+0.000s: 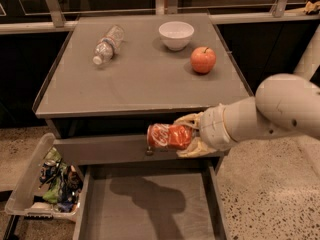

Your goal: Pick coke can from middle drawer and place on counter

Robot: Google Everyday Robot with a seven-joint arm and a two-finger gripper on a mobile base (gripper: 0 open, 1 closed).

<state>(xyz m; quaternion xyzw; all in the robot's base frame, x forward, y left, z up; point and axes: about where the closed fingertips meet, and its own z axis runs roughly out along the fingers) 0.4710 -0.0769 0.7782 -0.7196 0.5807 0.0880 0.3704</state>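
Clear plastic water bottle (106, 45) lying on its side at back-left of desk (145, 84), cap end pointing front-left. White bowl (176, 34) upright at back, right of centre. Red-orange apple (203, 60), stem up, just front-right of the bowl, not touching it. Bottle well apart from both. Under the desk edge, closed grey drawer front (100, 149) with small round knob (149, 152); pincer (186, 136) is just in front of it, right of and slightly above the knob. Clear plastic bin (30, 184) at lower left, tilted outward, holding colourful packets (57, 181). Speckled terrazzo floor (265, 184) on both sides. Metal rail (30, 28) with upright brackets and dark glass panels behind the desk.
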